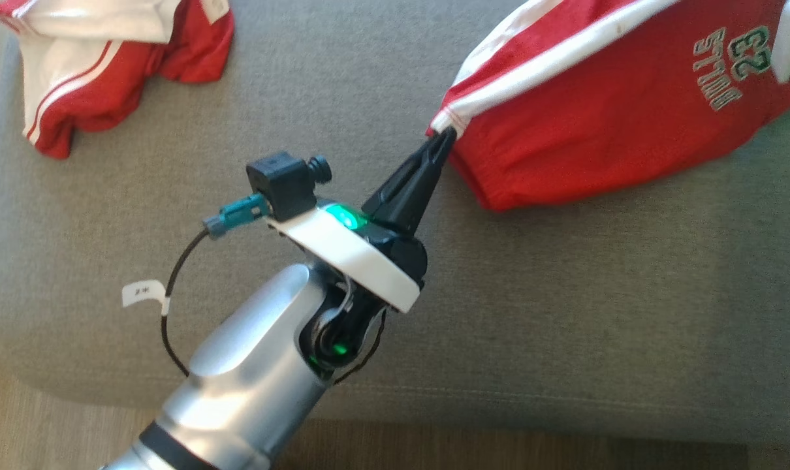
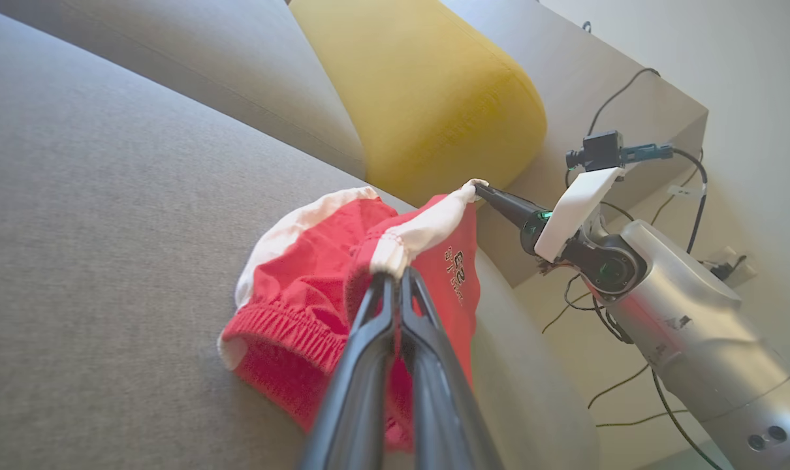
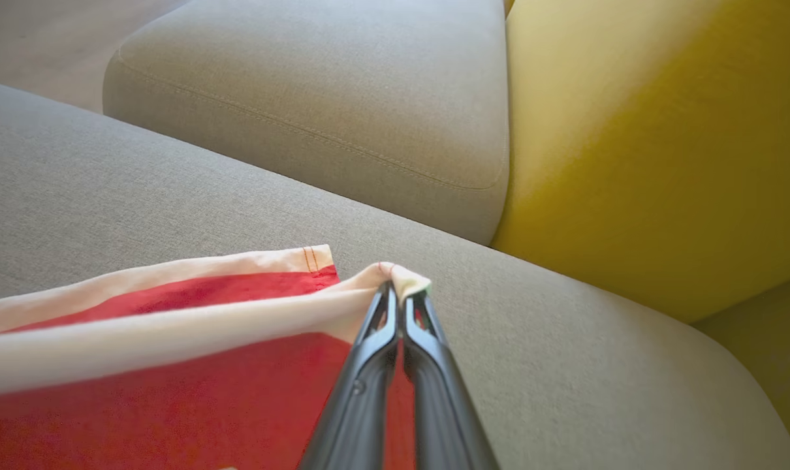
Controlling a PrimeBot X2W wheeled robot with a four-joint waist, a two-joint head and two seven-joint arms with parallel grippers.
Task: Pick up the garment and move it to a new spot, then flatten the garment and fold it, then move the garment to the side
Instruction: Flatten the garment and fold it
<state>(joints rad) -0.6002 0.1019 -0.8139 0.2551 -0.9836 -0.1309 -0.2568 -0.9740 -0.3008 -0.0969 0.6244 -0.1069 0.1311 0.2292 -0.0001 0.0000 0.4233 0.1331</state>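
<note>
left fingers (image 1: 411, 186) and right fingers (image 3: 369, 375) each clamp a thin corner of the red shorts (image 1: 597, 117); pulling harder apart could slip one free onto the sofa (image 1: 565, 294).

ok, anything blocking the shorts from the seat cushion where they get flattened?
Nothing visible. The left gripper and right gripper are both shut on white-trimmed corners of the shorts, with open grey seat beneath. A second red-and-white garment lies apart, far to the robot's left.

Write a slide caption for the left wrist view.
The left gripper and right gripper pinch red shorts on grey sofa, yellow cushion behind.
</note>
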